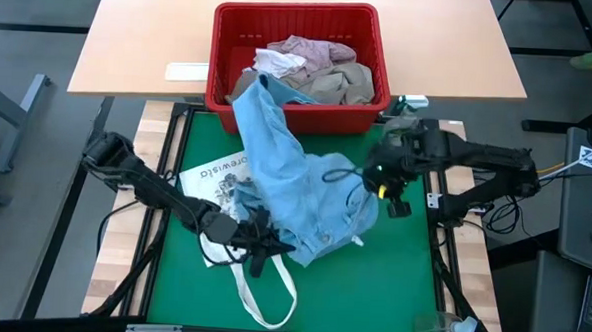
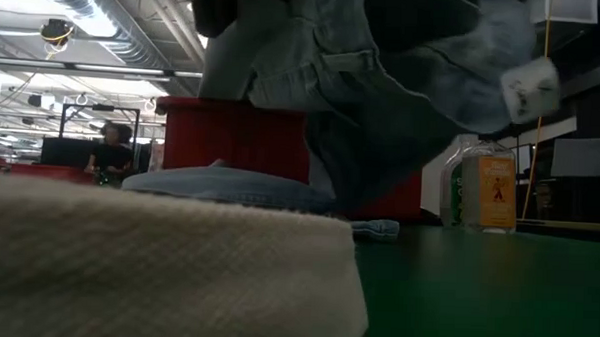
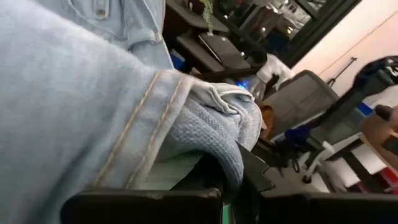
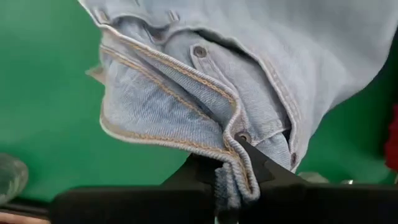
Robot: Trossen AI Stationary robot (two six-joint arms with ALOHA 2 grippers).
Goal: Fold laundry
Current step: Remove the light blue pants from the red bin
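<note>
Lying on the green-matted desk [image 1: 401, 281]: light blue denim jeans [image 1: 304, 201], white printed canvas tote bag [image 1: 220, 188], clear plastic bottle [image 1: 447, 331]. Standing at the far edge: red plastic basket [image 1: 224, 88].

Place: a robotics lab or open workshop hall.
Ceiling: bare ducts [image 2: 105, 27] and strip lights, well above the left gripper [image 1: 257, 246].
Background: a person [image 2: 111, 147] at desks with monitors, far beyond both grippers.
Bench: a green mat [image 1: 391, 280] under the right gripper [image 1: 393, 195], framed by rails.
Surroundings: office chairs [image 3: 298, 102] beyond the left gripper.
</note>
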